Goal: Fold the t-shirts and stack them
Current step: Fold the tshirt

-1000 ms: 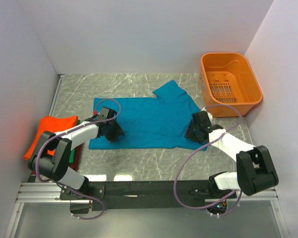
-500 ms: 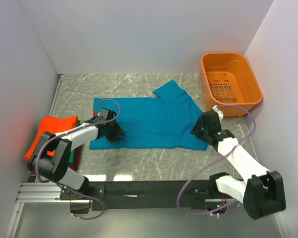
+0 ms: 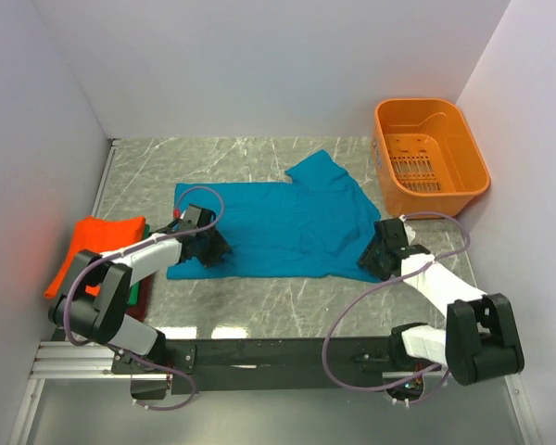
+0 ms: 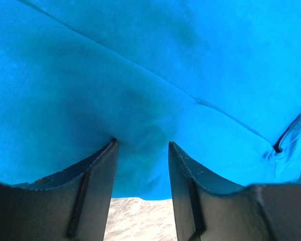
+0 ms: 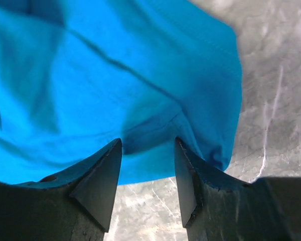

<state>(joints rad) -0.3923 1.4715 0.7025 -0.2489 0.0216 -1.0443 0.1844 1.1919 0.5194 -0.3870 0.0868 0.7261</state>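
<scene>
— Where do our tools stand?

— We see the left tool [image 4: 142,143] with its jaws a narrow gap apart, tips pressed down on the teal-blue t-shirt [image 4: 155,65]. Cloth lies between them, but we see nothing clamped. The right tool [image 5: 148,141] is much the same: a small gap, tips on the teal cloth [image 5: 115,65], and a dark crease running into the space between them.

— And from above?

— Our left tool [image 3: 208,248] sits near the shirt's near-left corner. Our right tool [image 3: 380,252] is at its near-right corner, just inside the edge.

— How does the shirt lie?

— The shirt [image 3: 287,222] is spread flat on the grey marbled surface [image 3: 259,306], its long axis running left to right. The straight edge is at the left. The sleeve end points right, toward the orange basket [image 3: 473,181], with one sleeve jutting to the far side.

— Anything else of ours?

— A folded orange t-shirt [image 3: 97,243] rests at the left edge of the surface, well apart from the basket and just left of our left arm.
</scene>
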